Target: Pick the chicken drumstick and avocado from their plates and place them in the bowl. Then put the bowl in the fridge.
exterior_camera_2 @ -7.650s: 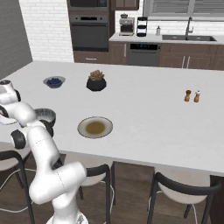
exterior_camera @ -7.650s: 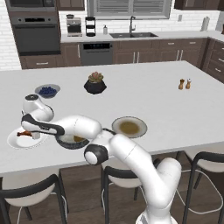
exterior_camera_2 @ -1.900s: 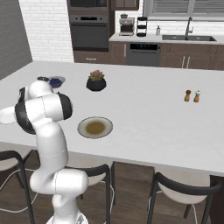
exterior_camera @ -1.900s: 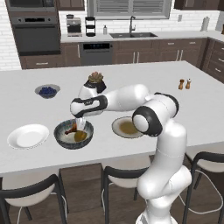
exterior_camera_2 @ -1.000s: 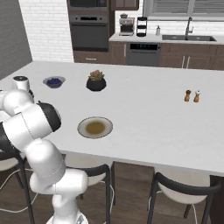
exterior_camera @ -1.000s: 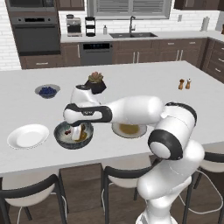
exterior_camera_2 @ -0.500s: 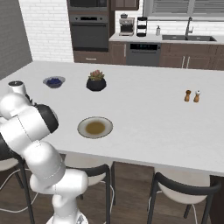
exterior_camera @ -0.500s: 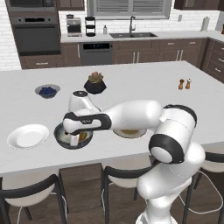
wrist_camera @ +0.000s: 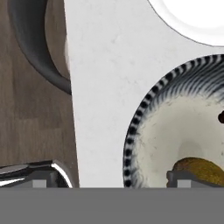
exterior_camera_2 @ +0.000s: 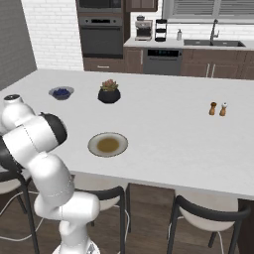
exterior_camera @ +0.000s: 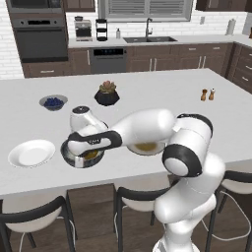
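Note:
The dark ribbed bowl [exterior_camera: 75, 147] sits near the counter's front edge, between the white plate [exterior_camera: 32, 152] and the beige-rimmed plate [exterior_camera: 156, 147]. Both plates look bare. In the hand view the bowl's striped rim [wrist_camera: 144, 109] curves up the right side, and the avocado [wrist_camera: 199, 168] lies on its pale inside. A dark reddish bit at the right edge looks like the drumstick [wrist_camera: 221, 117]. My gripper [wrist_camera: 109, 181] is open and low over the bowl's near rim, one fingertip outside it and one inside by the avocado. The fridge is out of view.
A blueberry bowl [exterior_camera: 53, 102] and a black plant pot [exterior_camera: 107, 93] stand farther back, with salt and pepper shakers [exterior_camera: 207, 94] at the right. The counter's front edge [wrist_camera: 72, 109] runs close to the bowl. Dark stools [exterior_camera: 29, 221] stand below it.
The hand has come down from above the bowl to its near rim and turned. The bowl and both plates have stayed in place.

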You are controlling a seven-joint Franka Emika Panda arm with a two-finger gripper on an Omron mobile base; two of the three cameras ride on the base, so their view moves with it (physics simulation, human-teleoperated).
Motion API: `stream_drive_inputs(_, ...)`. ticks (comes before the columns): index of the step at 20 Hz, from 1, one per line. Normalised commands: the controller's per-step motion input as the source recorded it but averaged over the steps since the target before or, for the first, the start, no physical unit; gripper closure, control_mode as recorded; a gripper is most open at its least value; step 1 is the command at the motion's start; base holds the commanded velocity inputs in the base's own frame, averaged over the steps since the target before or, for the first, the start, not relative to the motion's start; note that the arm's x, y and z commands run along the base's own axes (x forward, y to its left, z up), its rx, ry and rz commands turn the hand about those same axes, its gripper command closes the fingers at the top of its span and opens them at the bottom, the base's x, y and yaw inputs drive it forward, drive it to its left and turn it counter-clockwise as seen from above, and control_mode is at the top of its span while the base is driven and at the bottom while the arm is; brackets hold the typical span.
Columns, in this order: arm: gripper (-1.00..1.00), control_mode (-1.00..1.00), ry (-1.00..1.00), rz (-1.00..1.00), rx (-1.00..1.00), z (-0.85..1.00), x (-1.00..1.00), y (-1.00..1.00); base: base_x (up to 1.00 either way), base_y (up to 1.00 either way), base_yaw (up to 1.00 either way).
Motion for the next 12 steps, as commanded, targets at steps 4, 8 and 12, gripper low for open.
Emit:
stream_drive_inputs(4, -1.0, -1.0, 0.0, -0.02, -0.04, -0.26, 0.24, 0.0, 0.0, 0.0, 0.0)
stream_drive_inputs(8, -1.0, -1.0, 0.0, 0.0, -0.04, -0.28, 0.18, 0.0, 0.0, 0.0, 0.0)
stream_drive_inputs(12, -1.0, -1.0, 0.0, 0.0, -0.04, -0.23, 0.07, 0.0, 0.0, 0.0, 0.0)
